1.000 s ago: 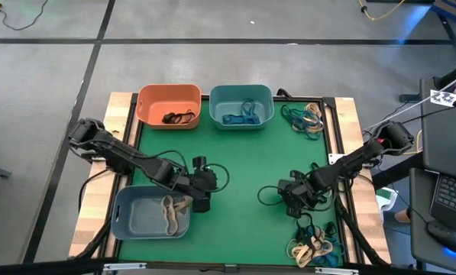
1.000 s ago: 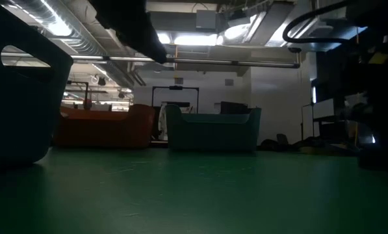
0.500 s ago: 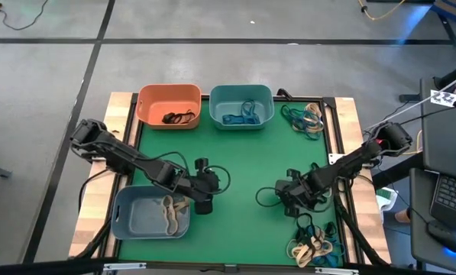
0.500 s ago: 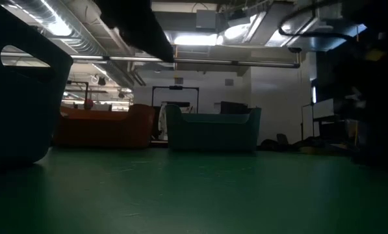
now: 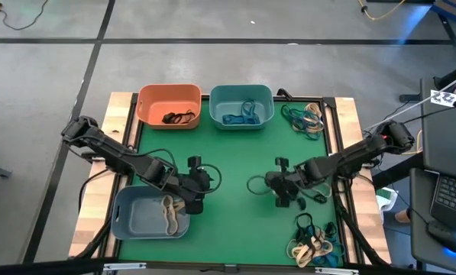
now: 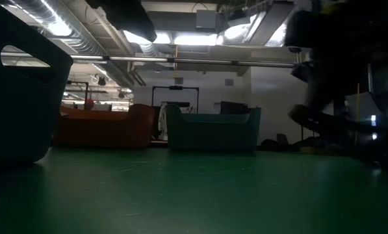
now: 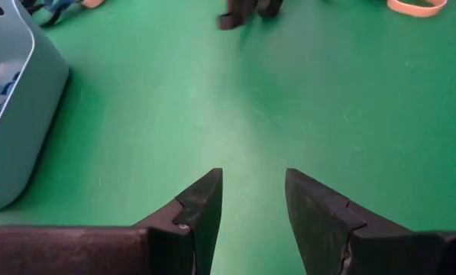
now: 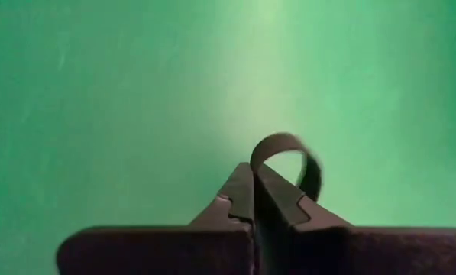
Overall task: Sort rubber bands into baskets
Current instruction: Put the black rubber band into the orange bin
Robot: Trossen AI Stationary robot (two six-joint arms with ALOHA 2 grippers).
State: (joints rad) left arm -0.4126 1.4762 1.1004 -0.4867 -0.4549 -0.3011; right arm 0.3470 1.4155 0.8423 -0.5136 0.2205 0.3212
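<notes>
Three smooth rounded plastic baskets sit on the green felt-like table from above: orange, teal, grey-blue. Left gripper hovers parted, empty. Right gripper is clenched, pinching what looks like a thin dark rubber band loop.

We saw a green mat framed by pale wood, an orange basket holding black bands, a teal basket with blue-teal bands, and a grey-blue basket with tan bands; a black band looped from the dark right gripper, and loose teal and tan bands lay on the mat
</notes>
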